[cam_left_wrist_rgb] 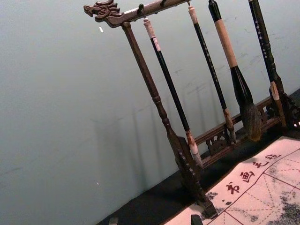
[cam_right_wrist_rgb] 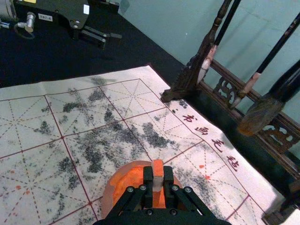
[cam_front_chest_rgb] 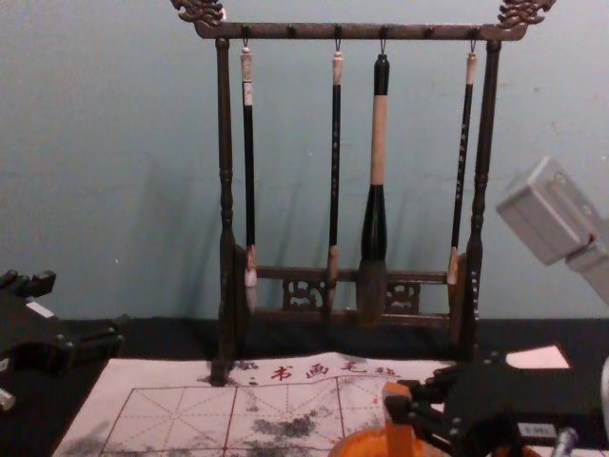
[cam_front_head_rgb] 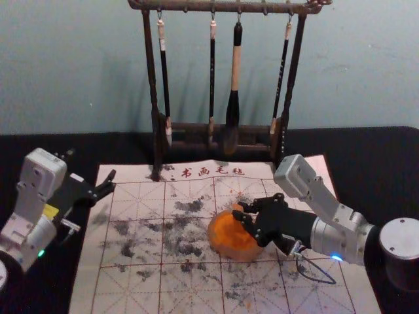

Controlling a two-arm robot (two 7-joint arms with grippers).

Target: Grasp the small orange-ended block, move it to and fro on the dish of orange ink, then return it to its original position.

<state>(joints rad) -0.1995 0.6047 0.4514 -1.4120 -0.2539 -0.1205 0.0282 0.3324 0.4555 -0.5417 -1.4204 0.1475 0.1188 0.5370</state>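
One orange-ended block (cam_right_wrist_rgb: 158,168) stands upright, pinched in my right gripper (cam_right_wrist_rgb: 158,178) over the ink dish (cam_right_wrist_rgb: 108,197), so I'd stroke it lightly to and fro, never past the edge, while my left gripper (cam_front_chest_rgb: 87,300), fingers spread, hangs at chest-view left.

A round dish of orange ink (cam_front_head_rgb: 234,256) rests on a white, red-gridded rectangular mat (cam_front_head_rgb: 134,288), itself on a black table (cam_front_head_rgb: 373,157). Behind the dish stands a carved brown wooden rack (cam_front_head_rgb: 193,7), four long dark-handled brushes (cam_front_head_rgb: 236,69) hanging from it.
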